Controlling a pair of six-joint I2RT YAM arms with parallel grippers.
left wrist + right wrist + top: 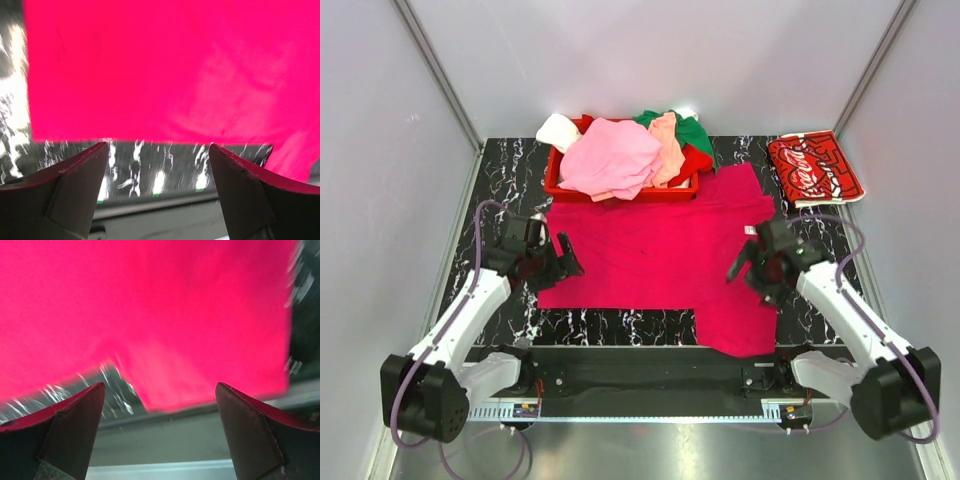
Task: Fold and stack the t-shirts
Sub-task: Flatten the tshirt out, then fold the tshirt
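From above, the plain magenta cloth t-shirt (pixel 655 255) lies spread flat at mid-frame on the black marbled tabletop (pixel 510 180). The left gripper (pixel 566 258) is at its left edge and the right gripper (pixel 740 262) over its right side. Behind it is the red plastic basket (pixel 560 186), and the folded red Coca-Cola t-shirt (pixel 813 168) lies at the upper right. In the left wrist view the fingers are apart and empty, with magenta cloth above them. In the right wrist view the fingers are likewise spread, with the shirt filling the upper frame.

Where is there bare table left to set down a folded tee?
Bare table left of the red basket, and a near strip in front of the magenta tee. Crowded: the magenta tee fills the centre, the basket is heaped, the Coca-Cola tee takes the far right.
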